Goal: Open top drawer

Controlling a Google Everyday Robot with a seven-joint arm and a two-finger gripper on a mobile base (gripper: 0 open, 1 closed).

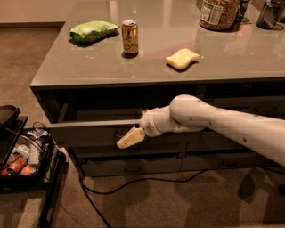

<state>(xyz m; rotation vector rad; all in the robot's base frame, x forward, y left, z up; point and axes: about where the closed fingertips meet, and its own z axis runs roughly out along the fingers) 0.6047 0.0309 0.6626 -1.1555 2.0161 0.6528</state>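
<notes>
The top drawer (84, 132) is a wide grey front under the counter's left end, and it stands pulled out toward me. A dark gap shows behind its top edge. My gripper (129, 138) sits at the middle of that front, where the pull handle lies, at the end of the white arm (213, 122) reaching in from the right. The handle itself is hidden behind the cream fingers (127, 139).
On the grey counter (67, 67) stand a green bag (93, 31), a can (130, 37), a yellow sponge (182, 59) and a jar (218, 13). Shallower drawers (129, 167) sit below. A black cart (22, 160) stands at left, and a cable (133, 185) runs along the floor.
</notes>
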